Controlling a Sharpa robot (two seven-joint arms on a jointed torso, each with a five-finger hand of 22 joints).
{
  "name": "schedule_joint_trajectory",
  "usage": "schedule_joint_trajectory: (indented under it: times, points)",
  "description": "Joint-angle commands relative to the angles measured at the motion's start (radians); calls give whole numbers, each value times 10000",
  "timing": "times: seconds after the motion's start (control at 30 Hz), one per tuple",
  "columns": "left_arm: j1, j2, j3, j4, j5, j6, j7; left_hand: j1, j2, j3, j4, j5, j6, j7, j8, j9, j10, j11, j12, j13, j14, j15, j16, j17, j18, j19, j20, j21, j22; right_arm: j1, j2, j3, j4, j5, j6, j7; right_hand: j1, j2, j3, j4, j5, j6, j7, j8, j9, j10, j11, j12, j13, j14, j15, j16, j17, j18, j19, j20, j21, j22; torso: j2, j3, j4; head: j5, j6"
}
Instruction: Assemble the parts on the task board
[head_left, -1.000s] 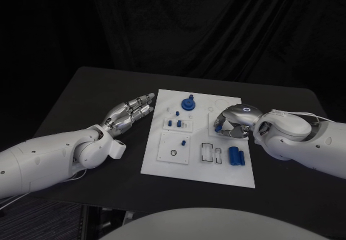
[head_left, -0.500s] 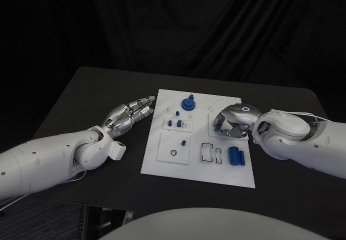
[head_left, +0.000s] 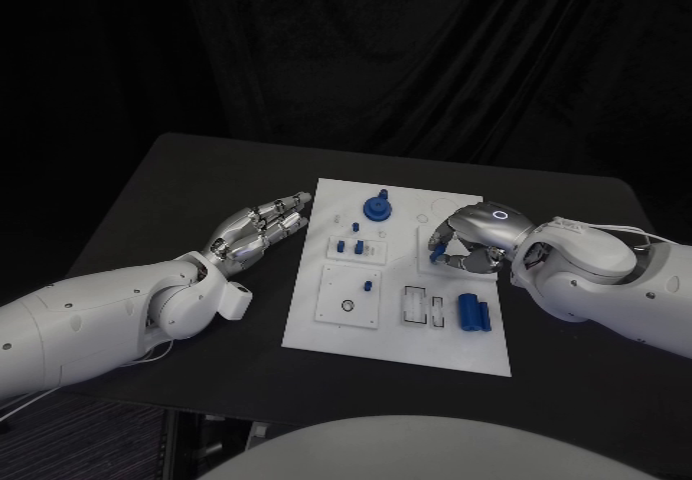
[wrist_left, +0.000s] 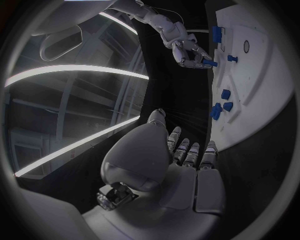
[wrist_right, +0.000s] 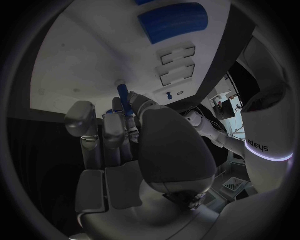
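A black surface (head_left: 173, 190) stands before dark curtains, with the white task board (head_left: 397, 345) at its middle. The right hand (head_left: 469, 240) hovers over the board's right side, its fingers (wrist_right: 119, 125) pinching a small blue peg (wrist_right: 123, 95). The left hand (head_left: 260, 228) hovers beside the board's left edge, fingers straight and close together, holding nothing. Other blue parts (head_left: 473, 311) lie on the board.

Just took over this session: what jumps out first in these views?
The right hand hangs over the task board near its right side, pinching a small blue peg. The left hand hovers over the black table beside the board's left edge, holding nothing.
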Motion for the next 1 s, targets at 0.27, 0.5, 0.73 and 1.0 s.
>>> schedule_joint_trajectory:
  times: [0.27, 0.5, 0.73, 1.0]
  points:
    - [-18, 33, 8, 23, 39, 10, 408, 23, -115, -24, 0, 67, -34, 80, 26, 7, -13, 90, 22, 8, 14, 82, -67, -12, 103, 16, 98, -16, -4, 646, -324, 14, 829, -26, -361, 53, 15, -44, 80, 32, -55, 102, 6, 81, 72, 110, -17, -92, 0, -7, -65, -72, -44, -93, 4, -80, -25, 1212, -11, -3, 12, -13, -2]
    - [-18, 42, 8, 17, 39, 30, 411, -16, -137, -49, 20, 84, -73, 40, 16, 2, -27, 90, 11, 5, 14, 69, -67, -12, 103, 15, 94, -17, -10, 766, -123, 9, 1472, -326, -130, 508, -104, -215, 118, 66, 34, 155, -32, 94, 156, 235, -48, -193, -21, 83, -90, 51, 149, -130, 75, -101, 191, 1263, 0, -1, -5, 103, -2]
    - [-22, 63, 8, 14, 39, 7, 477, -39, -107, -41, 33, 108, -384, -178, -41, -34, -53, 140, -2, 2, 14, 43, -67, -12, 104, 11, 22, -22, -35, 583, 630, 7, 1494, -967, 8, 687, -144, -267, 180, 68, 64, 183, -58, 87, 204, 330, -76, -256, -28, 188, -116, 183, 329, -167, 167, -122, 425, 1317, 4, -6, -15, 144, -2]
    - [-26, 82, 8, 116, 38, -371, 891, 64, -153, -30, 42, 200, -364, -240, -28, -33, 100, -225, 161, 31, 14, -517, -67, -12, 84, -8, -593, -37, -116, 152, 1530, 10, 969, -1123, 117, 772, -155, -286, 226, 57, 70, 147, -45, 52, 219, 326, -66, -323, -41, 218, -119, 204, 352, -170, 185, -133, 443, 1320, 22, 6, -1, 103, -2]
